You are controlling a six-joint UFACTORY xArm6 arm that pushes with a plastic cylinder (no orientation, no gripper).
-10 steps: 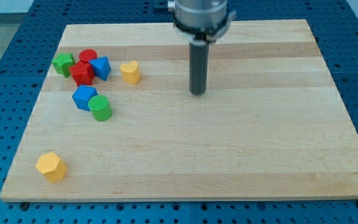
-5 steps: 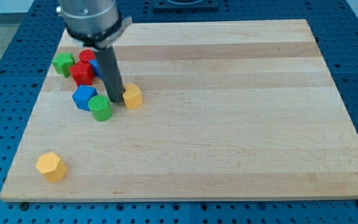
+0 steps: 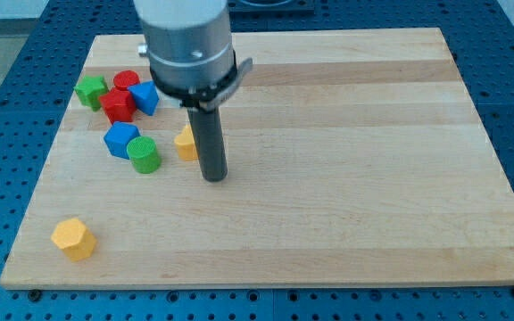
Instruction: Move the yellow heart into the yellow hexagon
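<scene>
The yellow heart point(image 3: 185, 143) is seen on the wooden board point(image 3: 346, 178), left of the board's middle, and only its left part is visible because the dark rod stands in front of its right side. Its shape can barely be made out for that reason; a yellow top and an orange-tinted side face are shown. My tip point(image 3: 213, 177) is set down on the board just below and to the view's right of the heart, the rod's shaft appearing against the heart's right edge; whether the two are actually in contact cannot be told. No jaws are carried by the arm, so nothing is gripped or held; only the plain rod is presented to the blocks.

The yellow hexagon point(image 3: 72, 238) is found well apart from the heart, near the board's lower left corner, lying alone.

Just to the view's left of the heart a green cylinder point(image 3: 144, 154) is placed, touching or nearly touching a blue block point(image 3: 121, 138) at its upper left. Farther toward the view's top left a cluster is formed by a red block point(image 3: 117, 104), a red cylinder point(image 3: 127, 81), another blue block point(image 3: 145, 96) and a green block point(image 3: 91, 91).

The board is laid on a blue perforated table point(image 3: 7, 62).
</scene>
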